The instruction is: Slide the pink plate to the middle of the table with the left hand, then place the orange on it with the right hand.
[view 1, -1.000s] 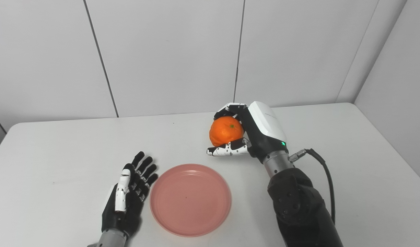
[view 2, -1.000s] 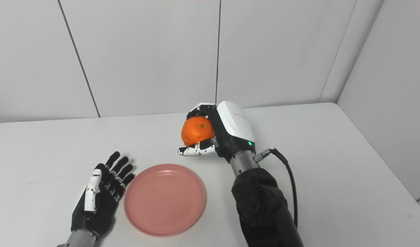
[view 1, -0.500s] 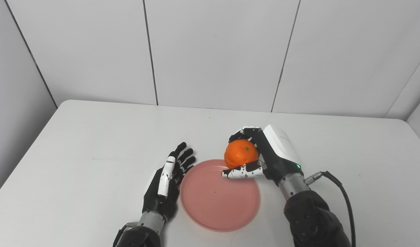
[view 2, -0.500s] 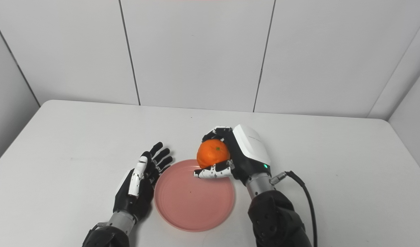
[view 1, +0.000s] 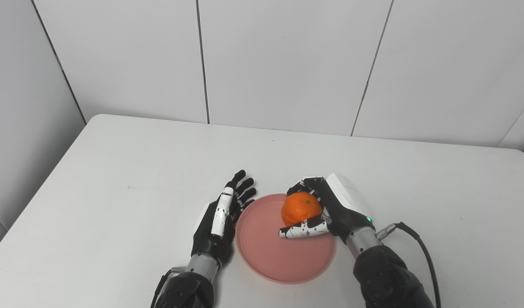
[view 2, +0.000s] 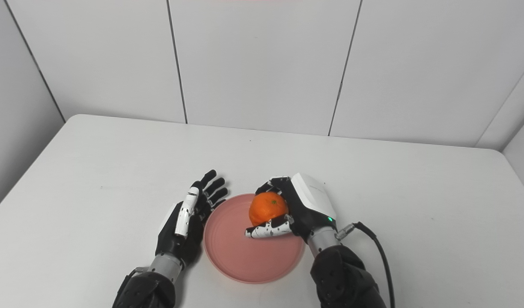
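Left of centre in the frame, the left hand point(view 1: 219, 222) lies with its fingers spread and holding nothing, just beside the left rim of the pink plate point(view 1: 270, 261), which sits low in the middle of the white table point(view 1: 116, 171). To the right, the right hand point(view 1: 326, 211) is wrapped around the orange point(view 1: 300, 208) over the plate's upper right part. The sliding looks done and the placing is in hand; next the orange should be lowered onto the plate and released.
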You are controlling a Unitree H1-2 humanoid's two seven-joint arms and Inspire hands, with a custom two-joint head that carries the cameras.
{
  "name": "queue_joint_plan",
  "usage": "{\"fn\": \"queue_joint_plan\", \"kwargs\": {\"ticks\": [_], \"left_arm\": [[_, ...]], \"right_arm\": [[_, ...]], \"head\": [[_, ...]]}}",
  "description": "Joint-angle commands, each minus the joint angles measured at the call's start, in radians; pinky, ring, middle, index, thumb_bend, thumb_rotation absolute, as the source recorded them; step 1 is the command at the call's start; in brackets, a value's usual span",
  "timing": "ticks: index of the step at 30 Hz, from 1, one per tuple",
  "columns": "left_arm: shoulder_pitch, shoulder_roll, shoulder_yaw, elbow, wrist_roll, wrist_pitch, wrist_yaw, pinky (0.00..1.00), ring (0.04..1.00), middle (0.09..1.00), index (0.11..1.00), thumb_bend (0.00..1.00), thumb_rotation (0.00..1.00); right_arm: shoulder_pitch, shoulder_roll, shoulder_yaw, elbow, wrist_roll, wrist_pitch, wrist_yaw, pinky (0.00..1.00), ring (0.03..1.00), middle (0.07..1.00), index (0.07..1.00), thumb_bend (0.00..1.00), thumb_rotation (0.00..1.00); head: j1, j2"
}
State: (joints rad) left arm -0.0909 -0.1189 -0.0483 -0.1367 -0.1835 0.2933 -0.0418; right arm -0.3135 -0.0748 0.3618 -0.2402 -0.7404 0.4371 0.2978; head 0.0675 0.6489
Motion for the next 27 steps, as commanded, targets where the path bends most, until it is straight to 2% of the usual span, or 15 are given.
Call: {"fn": "queue_joint_plan", "kwargs": {"ticks": [1, 21, 27], "left_arm": [[-0.002, -0.008, -0.002, 0.009, 0.016, -0.014, 0.011, 0.90, 0.911, 0.918, 0.908, 0.39, 1.00], [-0.009, -0.013, 0.009, 0.021, 0.038, -0.029, 0.030, 0.90, 0.911, 0.918, 0.904, 0.37, 1.00], [-0.007, -0.011, 0.007, 0.019, 0.038, -0.032, 0.028, 0.90, 0.912, 0.918, 0.907, 0.37, 1.00]], "right_arm": [[-0.027, 0.012, 0.009, -0.004, -0.002, -0.038, -0.027, 0.35, 0.435, 0.459, 0.514, 0.53, 0.00], [-0.027, 0.017, 0.098, 0.085, -0.012, -0.059, -0.060, 0.32, 0.403, 0.441, 0.528, 0.52, 0.00], [-0.021, 0.008, 0.117, 0.073, -0.039, -0.050, -0.059, 0.37, 0.457, 0.462, 0.524, 0.53, 0.00]], "head": [[0.001, 0.000], [-0.002, 0.015], [-0.003, 0.017]]}}
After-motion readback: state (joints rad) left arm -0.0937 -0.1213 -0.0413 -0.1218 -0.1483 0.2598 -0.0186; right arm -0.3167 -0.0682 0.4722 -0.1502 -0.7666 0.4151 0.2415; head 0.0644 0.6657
